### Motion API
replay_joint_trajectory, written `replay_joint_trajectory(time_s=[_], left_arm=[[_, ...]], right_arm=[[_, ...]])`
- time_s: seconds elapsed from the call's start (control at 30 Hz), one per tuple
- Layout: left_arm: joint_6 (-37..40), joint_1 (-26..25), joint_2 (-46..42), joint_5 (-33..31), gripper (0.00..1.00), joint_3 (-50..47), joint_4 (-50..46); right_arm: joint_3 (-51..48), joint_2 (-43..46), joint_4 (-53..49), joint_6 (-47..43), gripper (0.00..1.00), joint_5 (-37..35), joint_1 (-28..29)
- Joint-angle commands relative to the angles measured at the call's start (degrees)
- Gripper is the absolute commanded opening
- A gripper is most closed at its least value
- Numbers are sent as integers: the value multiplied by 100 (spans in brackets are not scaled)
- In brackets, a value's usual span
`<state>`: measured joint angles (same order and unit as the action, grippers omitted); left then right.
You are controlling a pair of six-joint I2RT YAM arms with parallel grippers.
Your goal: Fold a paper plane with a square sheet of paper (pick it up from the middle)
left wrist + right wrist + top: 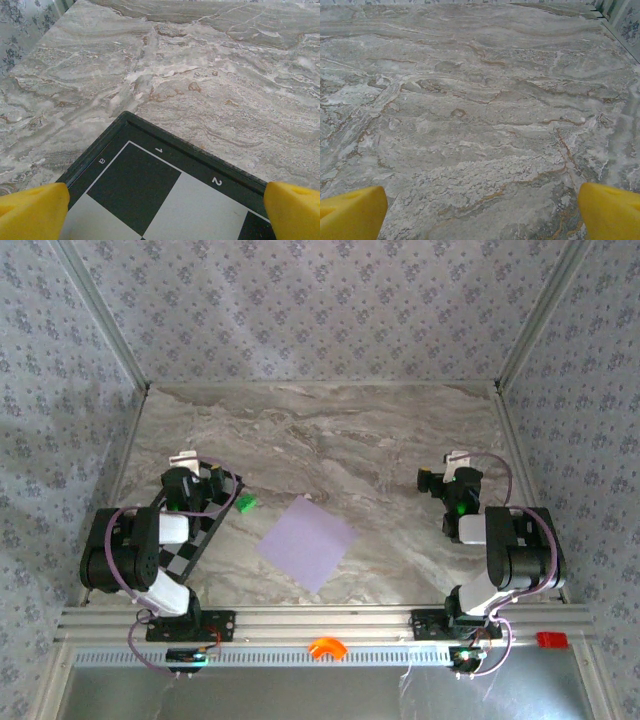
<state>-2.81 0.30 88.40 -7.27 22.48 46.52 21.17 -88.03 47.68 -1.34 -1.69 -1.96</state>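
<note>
Checkerboard (203, 532) largely hidden under left arm (135, 550). Green block (245, 503) small but visible. Left gripper (162, 212) fingertips (32, 212) cropped by frame bottom.

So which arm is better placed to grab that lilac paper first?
Probably left. The left gripper, open above the checkerboard, sits slightly nearer the square sheet of paper. The right gripper, also open, is farther off.

top external: fixed high behind the arm bases, tilted down, takes in the whole surface (330, 430) | left wrist: low, close, looks past the left gripper (165, 212) over a checkered board (150, 195) corner toward the far-left wall | right wrist: low, close, past the right gripper (482, 212) toward the far wall | shared: top and left wrist both catch the board; all three, the surface
</note>
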Motion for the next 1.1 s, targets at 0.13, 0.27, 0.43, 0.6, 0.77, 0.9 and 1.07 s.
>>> replay_joint_trajectory(time_s=[0.13, 0.27, 0.43, 0.6, 0.77, 0.9, 1.07], left_arm=[[307, -29, -138, 684, 100, -103, 355], [470, -56, -439, 968, 100, -454, 728], [186, -18, -1867, 823, 100, 239, -1858], [-1700, -9, -3052, -16, 100, 949, -4095], [-2848, 206, -4270, 369, 100, 1451, -6690], [-3403, 265, -5280, 1589, 100, 1055, -7003], [-3907, 246, -5418, 2919, 100, 873, -7214]], right_arm=[[58, 5, 177, -37, 100, -105, 55], [21, 147, 145, -99, 100, -260, 158], [602, 1235, -1983, 296, 100, -425, 172], [1604, 2177, -4558, 2265, 100, 1030, 51], [1556, 2437, -4343, 4342, 99, 3813, 103], [1574, 2765, -5323, 4541, 98, 2707, 1859], [1230, 2669, -5449, 5279, 96, 859, 4279]])
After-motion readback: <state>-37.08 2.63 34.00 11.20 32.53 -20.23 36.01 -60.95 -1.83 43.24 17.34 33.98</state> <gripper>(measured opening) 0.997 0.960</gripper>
